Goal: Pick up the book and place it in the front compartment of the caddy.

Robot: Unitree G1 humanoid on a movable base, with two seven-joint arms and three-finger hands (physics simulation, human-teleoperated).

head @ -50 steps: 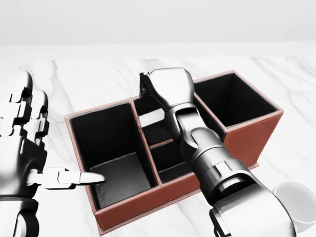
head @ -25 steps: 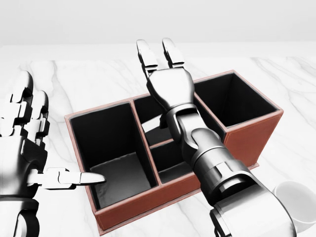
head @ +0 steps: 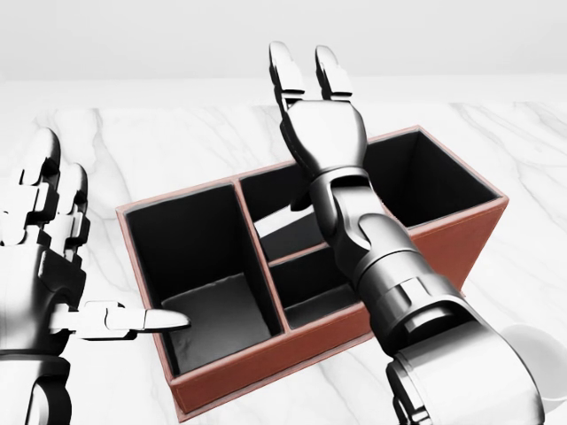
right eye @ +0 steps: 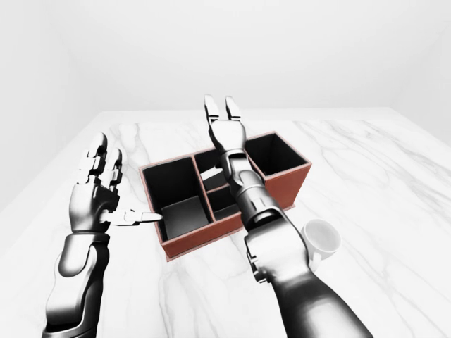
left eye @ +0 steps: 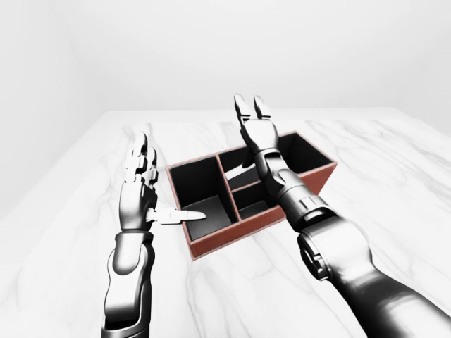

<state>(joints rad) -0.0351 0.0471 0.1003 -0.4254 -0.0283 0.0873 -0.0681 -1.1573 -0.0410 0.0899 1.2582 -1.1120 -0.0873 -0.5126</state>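
Observation:
The red-brown caddy with black compartments stands on the marble table. The book, a grey slab, lies tilted inside the upper middle compartment. My right hand is open and empty, its fingers pointing up, above the caddy's top edge and clear of the book. My left hand is open at the view's left, beside the caddy, with its thumb reaching over the rim of the large left compartment.
A white cup stands on the table to the lower right of the caddy, by my right forearm. The marble table stretches around the caddy on all sides. A white wall lies beyond it.
My right hand has opened its fingers, let go of the book and risen out of the middle compartment, up and slightly right. The book stays in the compartment. The left hand has not moved.

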